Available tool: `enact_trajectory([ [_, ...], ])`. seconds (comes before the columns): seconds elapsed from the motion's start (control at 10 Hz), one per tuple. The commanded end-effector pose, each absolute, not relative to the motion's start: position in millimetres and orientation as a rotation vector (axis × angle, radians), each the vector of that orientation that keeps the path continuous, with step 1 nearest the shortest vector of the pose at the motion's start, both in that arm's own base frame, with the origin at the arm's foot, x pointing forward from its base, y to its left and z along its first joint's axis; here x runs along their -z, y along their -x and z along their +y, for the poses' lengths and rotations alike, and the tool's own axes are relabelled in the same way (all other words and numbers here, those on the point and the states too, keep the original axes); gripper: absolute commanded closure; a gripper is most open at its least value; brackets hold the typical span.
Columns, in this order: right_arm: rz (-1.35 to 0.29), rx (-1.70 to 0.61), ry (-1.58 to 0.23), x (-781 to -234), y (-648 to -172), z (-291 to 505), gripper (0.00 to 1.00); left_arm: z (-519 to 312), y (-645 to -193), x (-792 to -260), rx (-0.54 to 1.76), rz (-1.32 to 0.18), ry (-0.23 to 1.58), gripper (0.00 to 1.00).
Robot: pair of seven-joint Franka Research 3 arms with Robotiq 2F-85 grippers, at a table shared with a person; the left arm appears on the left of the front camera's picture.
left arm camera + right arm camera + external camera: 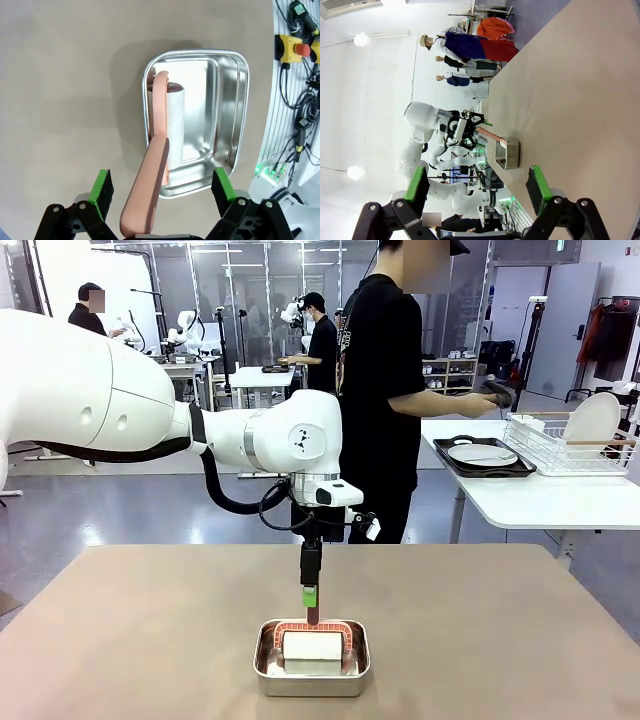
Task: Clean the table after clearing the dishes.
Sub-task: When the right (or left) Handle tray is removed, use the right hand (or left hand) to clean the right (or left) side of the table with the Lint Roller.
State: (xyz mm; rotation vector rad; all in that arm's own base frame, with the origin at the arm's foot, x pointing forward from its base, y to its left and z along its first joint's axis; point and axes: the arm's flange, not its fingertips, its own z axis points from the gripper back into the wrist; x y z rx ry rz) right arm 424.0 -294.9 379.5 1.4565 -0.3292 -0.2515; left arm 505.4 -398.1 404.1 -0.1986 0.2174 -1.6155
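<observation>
Risk first: my left gripper [162,177] hangs over the small shiny rectangular steel pan [235,100], its green pads [103,186] spread wide on either side of the salmon-pink handle of the lint roller [172,120] and touching neither side. The handle leans out over the pan's rim at a slant, so if I close off-centre I judge one pad would meet it first and shove it sideways, tipping the roller or sliding the light pan across the tan matte table [60,100]. The white sticky roll rests against the pan floor and could drag the pan up on a lift. My right gripper [476,175] is spread open too, with nothing between its fingers, higher than my left one. I count one pan and one roller. On the white side table sit one dark tray [445,452] carrying one white plate [483,455], and one more white plate [592,420] standing in one wire rack [545,455].
</observation>
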Motion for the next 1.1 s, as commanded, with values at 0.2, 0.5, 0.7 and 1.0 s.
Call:
enact_trajectory([
  [0.2,-0.325,0.25,-1.446,-382.9,-420.6,-294.1,0.0,-396.5,-506.1,-402.7,1.597,0.188,0.224,0.29],
  [0.5,-0.325,0.25,-1.446,-382.9,-420.6,-294.1,0.0,-397.7,-507.2,-405.7,1.601,0.173,0.241,0.56],
  [0.7,-0.325,0.25,-1.446,-382.9,-420.6,-294.1,0.0,-397.6,-507.4,-407.6,1.602,0.177,0.255,0.75],
  [1.0,-0.325,0.25,-1.446,-382.9,-420.6,-294.1,0.0,-394.5,-508.1,-410.9,1.595,0.171,0.29,1.0],
])
